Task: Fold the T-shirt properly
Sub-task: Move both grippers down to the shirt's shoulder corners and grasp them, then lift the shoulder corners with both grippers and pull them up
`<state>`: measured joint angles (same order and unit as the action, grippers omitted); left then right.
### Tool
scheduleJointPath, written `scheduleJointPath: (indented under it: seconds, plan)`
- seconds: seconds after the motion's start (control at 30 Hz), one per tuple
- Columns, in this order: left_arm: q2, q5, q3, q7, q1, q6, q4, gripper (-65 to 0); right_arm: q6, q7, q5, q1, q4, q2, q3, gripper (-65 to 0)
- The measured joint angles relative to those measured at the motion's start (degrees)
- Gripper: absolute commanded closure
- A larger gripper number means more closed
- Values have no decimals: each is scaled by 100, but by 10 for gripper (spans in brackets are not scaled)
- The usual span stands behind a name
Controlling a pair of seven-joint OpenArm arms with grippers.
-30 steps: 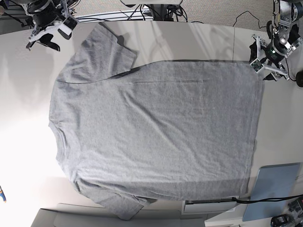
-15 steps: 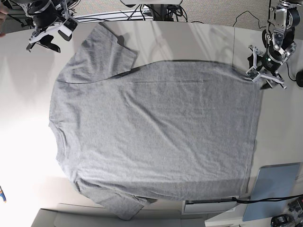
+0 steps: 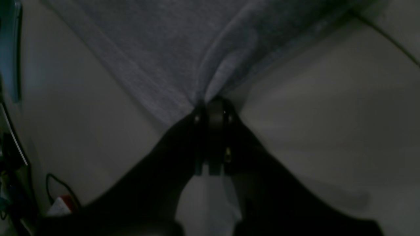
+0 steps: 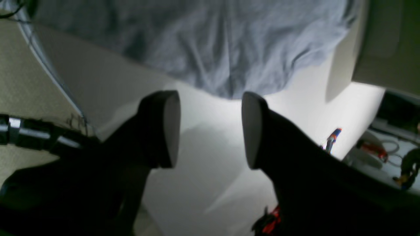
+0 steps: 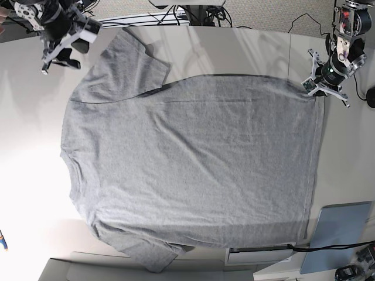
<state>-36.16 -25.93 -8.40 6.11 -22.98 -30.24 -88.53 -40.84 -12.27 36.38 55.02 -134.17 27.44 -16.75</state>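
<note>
The T-shirt (image 5: 193, 170) lies spread flat on the table, plain heather-grey side up, collar toward the left in the base view. My left gripper (image 5: 316, 89) sits at the shirt's far right hem corner. In the left wrist view it (image 3: 213, 106) is shut on a pinched ridge of the grey fabric (image 3: 157, 49). My right gripper (image 5: 60, 60) hovers at the far left, just beside the upper sleeve (image 5: 126, 67). Its fingers (image 4: 169, 127) stand open with nothing between them, a short way from the sleeve's edge (image 4: 213, 49).
A pale blue-grey panel (image 5: 343, 234) lies at the near right, beside a white box (image 5: 258, 256). A blue and orange pen (image 5: 3, 241) lies at the near left edge. Cables run along the table's back edge (image 5: 193, 14).
My left gripper moved in to the hem corner and closed on the fabric. The right gripper shifted a little toward the upper sleeve, still open.
</note>
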Motion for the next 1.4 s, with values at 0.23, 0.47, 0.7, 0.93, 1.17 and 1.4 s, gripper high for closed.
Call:
scheduleJointPath:
  seconds: [0.23, 0.47, 0.7, 0.93, 1.17, 1.4]
  plan:
    - [44, -35, -17, 46, 2, 42, -7, 0, 9, -72, -284, -496, 831, 551, 468, -300]
    - [44, -24, -17, 44, 2, 42, -7, 0, 28, -79, 35, -1226, 1604, 664, 1390, -300]
    - [44, -22, -17, 42, 0, 46, -7, 0, 22, -334, 90, -1794, 2070, 922, 1954, -300]
    - [44, -20, -17, 42, 0, 44, -7, 0, 46, -348, 59, -2083, 2280, 981, 2472, -300]
    - [44, -22, -17, 44, 2, 44, -7, 0, 236, -328, 63, -2697, 2691, 1003, 3016, -300]
    - [44, -22, -17, 44, 0, 44, -7, 0, 223, -341, 63, -2994, 2785, 1001, 3189, -276]
